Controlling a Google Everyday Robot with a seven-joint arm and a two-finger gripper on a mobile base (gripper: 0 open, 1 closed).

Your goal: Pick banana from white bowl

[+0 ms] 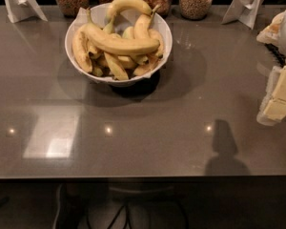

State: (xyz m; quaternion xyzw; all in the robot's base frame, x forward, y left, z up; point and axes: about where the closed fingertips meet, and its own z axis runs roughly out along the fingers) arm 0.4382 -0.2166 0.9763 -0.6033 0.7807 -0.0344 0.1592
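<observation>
The white bowl stands at the back centre of the grey counter, full of several bananas. The banana, the longest one, lies across the top of the pile from left to right, its thin stem pointing up at the left. A strongly arched banana rests behind it at the bowl's far rim. My gripper is at the right edge of the view, well to the right of the bowl and nearer the front; its cream-coloured parts are partly cut off by the frame.
Several glass jars of grains line the back edge behind the bowl. Two white folded stands sit at the back left and back right. The counter's front edge runs below, with a stool underneath.
</observation>
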